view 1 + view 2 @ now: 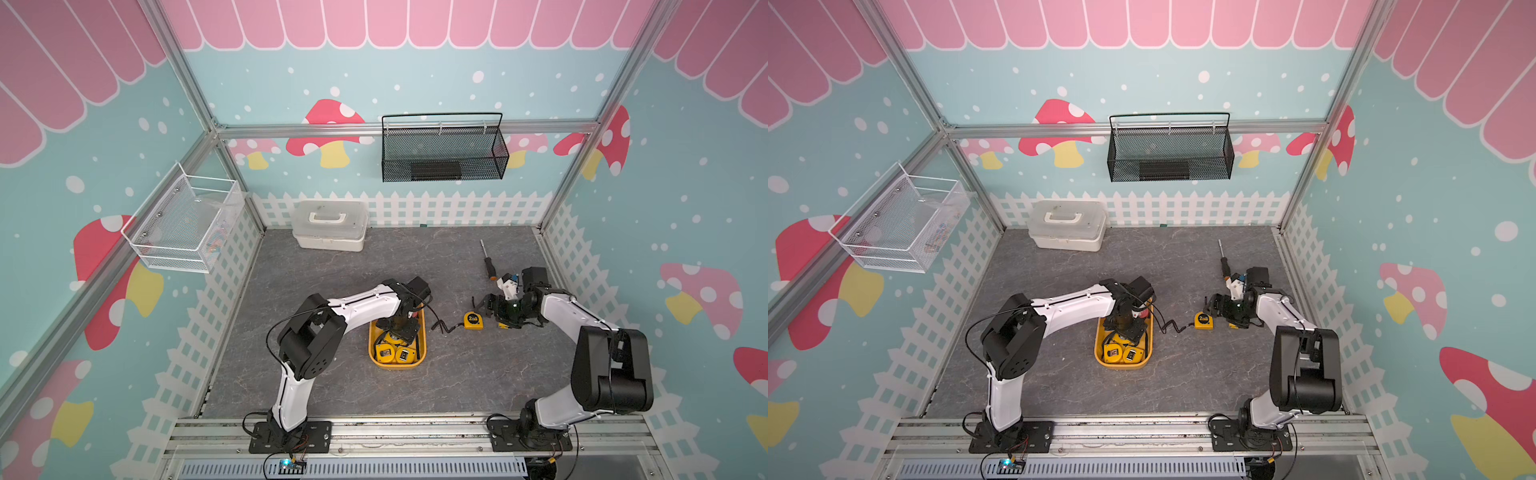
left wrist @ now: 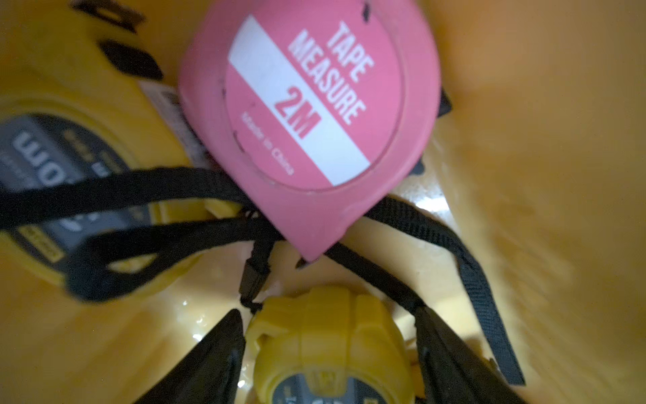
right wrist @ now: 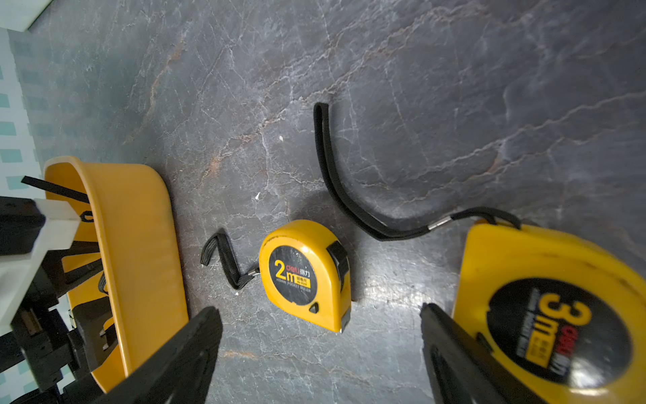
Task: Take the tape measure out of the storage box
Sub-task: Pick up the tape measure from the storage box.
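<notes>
A grey, marble-veined worktop point(image 1: 332, 386) fills an aluminium-framed stall whose walls carry mushrooms, pink scallops and a white picket fence. One shallow yellow tray point(image 1: 423, 340) sits mid-worktop.

The left wrist view shows three tape measures in the tray: a pink tape measure point(image 2: 314, 115) lying flat, a blurred yellow tape measure point(image 2: 63, 196) beside it, and a nearer yellow tape measure point(image 2: 332, 342). Black straps point(image 2: 437, 238) are tangled among them. Both top views show two yellow ones at the tray's near end point(image 1: 384, 353); I cannot tell whether they are among those three.

The left jaws stand in the tray on either side of the nearer yellow tape measure, close against it. They are open and do not pinch it.

Two more lie on the worktop right of the tray: the 2m tape measure point(image 3: 304, 276) and the 3m tape measure point(image 3: 552, 314). The right jaws are wide apart, low over them and gripping nothing.

Around these are one screwdriver point(image 1: 487, 259) and one white lidded case point(image 1: 330, 226). On the walls hang one black mesh basket point(image 1: 444, 158) and one white wire basket point(image 1: 183, 224).
</notes>
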